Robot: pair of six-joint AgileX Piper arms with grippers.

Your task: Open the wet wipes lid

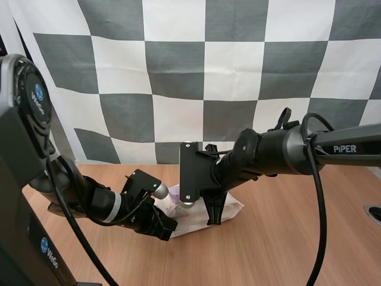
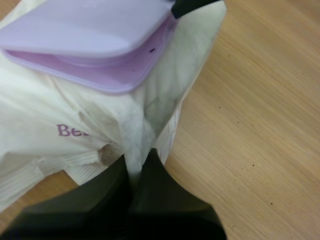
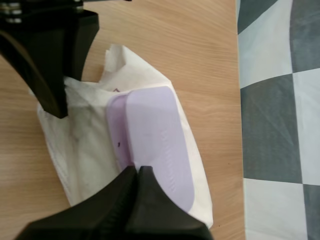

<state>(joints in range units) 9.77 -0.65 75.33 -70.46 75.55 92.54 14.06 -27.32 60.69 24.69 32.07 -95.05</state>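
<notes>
While the pack of wet wipes [image 1: 231, 208] lay on the wooden worktop [image 1: 286, 250] between the two arms, both hands were at it. The left hand [image 2: 137, 164] was closed on the pack. Its two black fingers stood almost together, and a fold of the white wrapper at the pack's end was nipped between their tips. Beside that pinch the wrapper was creased and bore lilac lettering, cut off by a fold. In the high view this hand sat low over the worktop at the pack's left end, with its arm reaching in from the left.

The right hand [image 3: 136, 172] was closed too. Its fingers were drawn into one dark wedge whose tips met on the edge of the lilac lid [image 3: 157, 142], holding nothing. The lid was a rounded oblong flap on top of the pack. From the left wrist it showed tilted up off the darker purple frame [image 2: 107, 75] beneath it. The gap between the two was widest on the side where the right hand's fingertip touched the lid's corner, and on the opposite side flap and frame ran together. So the lid was partly raised, not folded back.

From above, the right hand pointed steeply down onto the pack, with its arm stretching in from the right. The two hands were near each other but apart. The pack's right corner rested on bare wood.
</notes>
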